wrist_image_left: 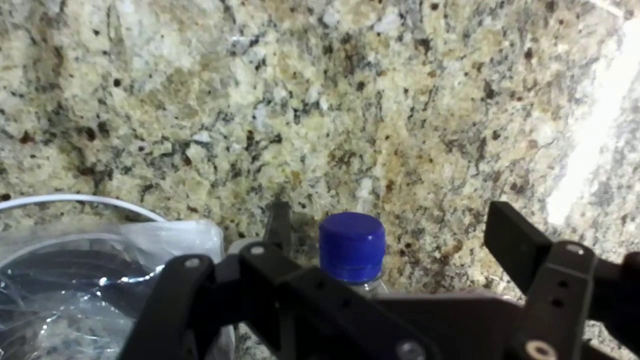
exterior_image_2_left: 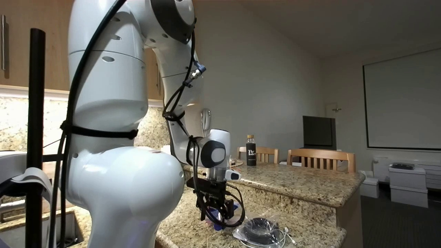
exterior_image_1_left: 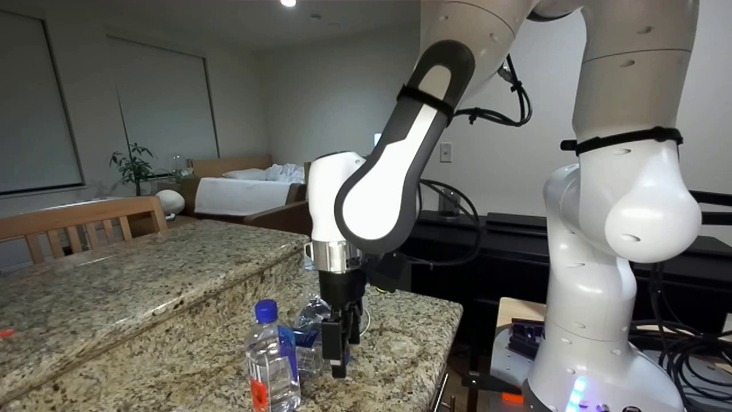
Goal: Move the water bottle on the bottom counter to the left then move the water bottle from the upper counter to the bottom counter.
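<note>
Nearest the lens in an exterior view, a small clear plastic bottle (exterior_image_1_left: 273, 366), blue-capped, with a bluish label and a reddish-orange patch near its base, stands upright on the wide bottom counter (exterior_image_1_left: 400, 355) of speckled beige-brown polished granite. Just beyond it I make out a second small clear plastic bottle (exterior_image_1_left: 310, 361) with a blue label band, partly hidden; it looks to lie on its side on the same slab. At its cap end my black two-fingered gripper (wrist_image_left: 392, 227) points down, fingers well apart. Wrist view: that bottle's blue cap (wrist_image_left: 352, 247) sits in the gap, nearer the finger at picture left, granite showing on both sides. Just beside the fingers, a crinkled clear plastic bag (wrist_image_left: 195, 245) around a dark coil (exterior_image_2_left: 259, 235), a thin white cable (wrist_image_left: 85, 198) curving along its edge. Farther off and a step higher, the narrow upper counter (exterior_image_2_left: 293, 181), same granite, carrying an upright black bottle (exterior_image_2_left: 251, 153) with white lettering. Past it I see pale wooden chairs (exterior_image_2_left: 320, 154). Farthest, a leafy green plant (exterior_image_1_left: 132, 166).
</note>
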`<move>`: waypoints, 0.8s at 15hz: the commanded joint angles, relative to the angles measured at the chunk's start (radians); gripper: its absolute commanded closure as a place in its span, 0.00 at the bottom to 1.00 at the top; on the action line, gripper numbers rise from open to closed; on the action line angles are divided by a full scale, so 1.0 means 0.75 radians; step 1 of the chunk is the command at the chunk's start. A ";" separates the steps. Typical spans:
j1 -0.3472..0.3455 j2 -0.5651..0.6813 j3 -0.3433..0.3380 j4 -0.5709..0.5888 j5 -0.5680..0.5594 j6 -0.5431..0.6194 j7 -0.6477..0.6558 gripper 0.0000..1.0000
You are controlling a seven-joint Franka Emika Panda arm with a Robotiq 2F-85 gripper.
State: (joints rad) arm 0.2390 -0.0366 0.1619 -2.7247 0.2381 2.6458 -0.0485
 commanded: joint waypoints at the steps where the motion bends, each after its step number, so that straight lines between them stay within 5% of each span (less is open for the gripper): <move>1: -0.031 0.077 0.008 0.031 -0.019 0.048 0.035 0.26; 12: -0.054 0.124 0.008 0.075 -0.039 0.039 0.043 0.90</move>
State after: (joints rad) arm 0.2150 0.0564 0.1595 -2.6687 0.2331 2.6632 -0.0456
